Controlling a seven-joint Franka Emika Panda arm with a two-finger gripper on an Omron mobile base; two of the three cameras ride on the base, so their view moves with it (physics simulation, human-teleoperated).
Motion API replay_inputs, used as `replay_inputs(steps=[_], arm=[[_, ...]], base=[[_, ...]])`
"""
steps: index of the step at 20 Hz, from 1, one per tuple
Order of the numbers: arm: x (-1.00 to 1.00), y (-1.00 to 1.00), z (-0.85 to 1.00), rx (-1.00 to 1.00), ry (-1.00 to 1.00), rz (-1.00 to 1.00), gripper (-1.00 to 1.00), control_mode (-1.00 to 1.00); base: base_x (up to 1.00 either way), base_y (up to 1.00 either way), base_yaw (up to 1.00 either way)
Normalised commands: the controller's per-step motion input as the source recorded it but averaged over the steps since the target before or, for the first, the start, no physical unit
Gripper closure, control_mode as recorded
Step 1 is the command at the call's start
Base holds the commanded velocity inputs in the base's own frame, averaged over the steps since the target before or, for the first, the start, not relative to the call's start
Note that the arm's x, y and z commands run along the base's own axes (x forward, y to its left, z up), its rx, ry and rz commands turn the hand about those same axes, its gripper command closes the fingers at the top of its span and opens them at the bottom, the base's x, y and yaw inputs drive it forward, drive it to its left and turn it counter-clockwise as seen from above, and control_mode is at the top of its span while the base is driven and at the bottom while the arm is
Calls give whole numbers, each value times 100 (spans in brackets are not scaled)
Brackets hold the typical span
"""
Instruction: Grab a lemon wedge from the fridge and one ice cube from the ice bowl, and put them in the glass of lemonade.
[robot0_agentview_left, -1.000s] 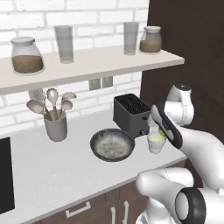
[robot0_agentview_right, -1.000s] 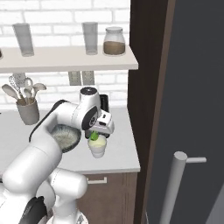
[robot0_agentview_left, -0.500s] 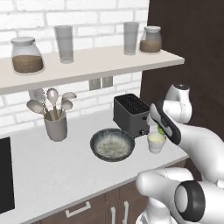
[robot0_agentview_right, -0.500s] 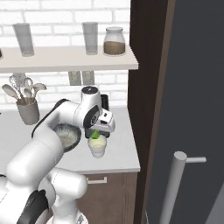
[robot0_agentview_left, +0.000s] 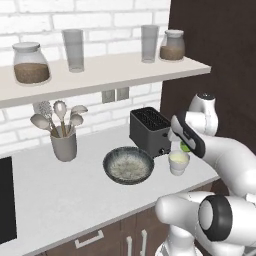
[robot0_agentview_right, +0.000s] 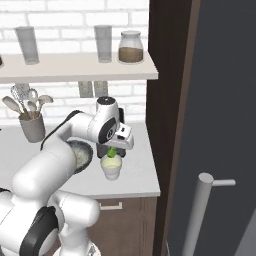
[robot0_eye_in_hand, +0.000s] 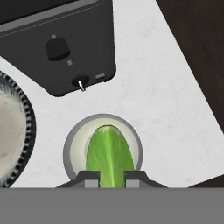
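My gripper (robot0_eye_in_hand: 110, 177) is shut on the lemon wedge (robot0_eye_in_hand: 109, 155), a small yellow-green piece that hangs just above the glass of lemonade (robot0_eye_in_hand: 72, 144). From the left base view the wedge (robot0_agentview_left: 185, 147) sits in the gripper (robot0_agentview_left: 184, 148) right over the small whitish cup (robot0_agentview_left: 178, 163). The right base view gives the same: gripper (robot0_agentview_right: 113, 151), wedge (robot0_agentview_right: 112, 152), cup (robot0_agentview_right: 111, 168). The ice bowl (robot0_agentview_left: 128, 165) stands just left of the cup, and its ribbed rim (robot0_eye_in_hand: 27, 127) shows beside the hand. The fridge (robot0_agentview_right: 220, 100) rises at the right.
A black toaster (robot0_agentview_left: 150, 131) stands right behind the cup and bowl. A grey utensil holder (robot0_agentview_left: 63, 145) is at the back left. The shelf (robot0_agentview_left: 100, 75) above carries jars and tall glasses. The counter edge (robot0_agentview_right: 150, 187) and a dark cabinet wall lie close on the right.
Hardly anything: the hand keeps the wedge over the cup and has shifted only a touch.
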Motion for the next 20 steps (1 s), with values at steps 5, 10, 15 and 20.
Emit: replay_inputs(steps=[5, 10, 15, 20], arm=[[2, 4, 0, 0, 0, -4, 100, -100], [1, 7, 0, 0, 0, -3, 100, -100], [6, 0, 0, 0, 0, -1, 100, -100], [0, 0, 0, 0, 0, 0, 100, -100]], base=[[0, 0, 0], [0, 0, 0], [0, 0, 0], [0, 0, 0]])
